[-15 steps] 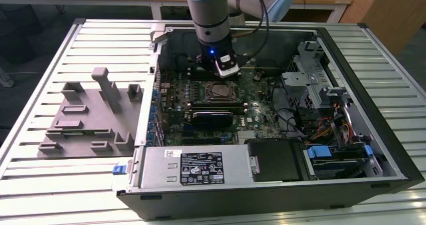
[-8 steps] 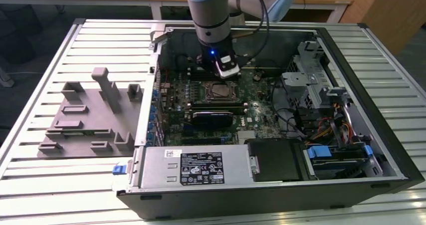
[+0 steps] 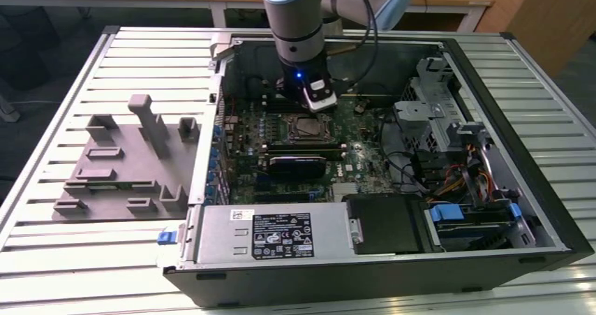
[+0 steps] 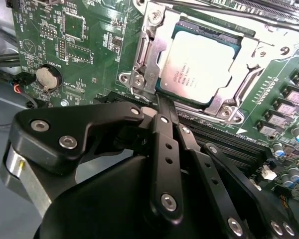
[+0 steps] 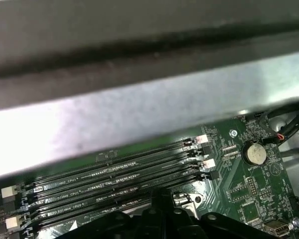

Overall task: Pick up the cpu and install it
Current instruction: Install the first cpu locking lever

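Cpu (image 4: 202, 62) seated in socket frame (image 4: 149, 55). Gripper (image 4: 162, 107) fingers pressed together, empty — just beside the frame. Risk judged: scraping retention lever.

Computer case (image 3: 521, 210) at frame centre-right; fixture blocks (image 3: 121, 161) to its left; cpu (image 3: 305, 128) in the socket mid-frame, gripper (image 3: 319, 105) just above.

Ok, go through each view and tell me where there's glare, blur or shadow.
Exterior view: even lighting, the computer case interior shadowed, a blue light on the arm's wrist. Second wrist view: glare on the cpu lid, the end effector dark and soft up close. First wrist view: a blurred pale metal edge with glare; the memory slots sharper.
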Motion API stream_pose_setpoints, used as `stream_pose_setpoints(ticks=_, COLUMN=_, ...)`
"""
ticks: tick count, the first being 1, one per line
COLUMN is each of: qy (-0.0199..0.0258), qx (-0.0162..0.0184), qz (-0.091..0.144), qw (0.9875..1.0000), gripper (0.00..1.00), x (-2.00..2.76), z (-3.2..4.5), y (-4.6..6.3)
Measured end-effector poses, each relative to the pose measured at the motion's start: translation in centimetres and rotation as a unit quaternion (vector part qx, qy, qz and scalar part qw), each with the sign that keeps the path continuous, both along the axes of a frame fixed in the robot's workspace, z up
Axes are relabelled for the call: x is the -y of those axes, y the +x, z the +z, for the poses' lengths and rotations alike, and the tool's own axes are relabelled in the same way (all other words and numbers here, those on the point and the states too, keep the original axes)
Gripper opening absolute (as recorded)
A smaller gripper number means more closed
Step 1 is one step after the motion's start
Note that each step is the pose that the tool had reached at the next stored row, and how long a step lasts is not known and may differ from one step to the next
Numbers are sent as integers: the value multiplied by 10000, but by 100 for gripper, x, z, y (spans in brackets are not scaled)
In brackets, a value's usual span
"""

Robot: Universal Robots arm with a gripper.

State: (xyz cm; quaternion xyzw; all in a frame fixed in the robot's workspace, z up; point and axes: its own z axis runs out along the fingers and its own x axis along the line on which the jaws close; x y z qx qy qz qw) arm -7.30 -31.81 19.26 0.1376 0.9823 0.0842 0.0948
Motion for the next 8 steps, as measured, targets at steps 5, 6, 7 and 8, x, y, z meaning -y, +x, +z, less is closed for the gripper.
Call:
stream_pose_setpoints(ticks=5, qy=0, qx=0, qz=0, qw=10000, gripper=11, x=1, z=-6, y=12)
stream_pose_setpoints(ticks=6, qy=1, qx=0, qz=0, qw=10000, gripper=11, x=1, z=-6, y=15)
stream_pose_setpoints(ticks=7, qy=1, qx=0, qz=0, qw=10000, gripper=11, x=1, z=-6, y=16)
stream_pose_setpoints(ticks=8, qy=1, qx=-1, qz=-1, qw=10000, gripper=11, x=1, z=-6, y=17)
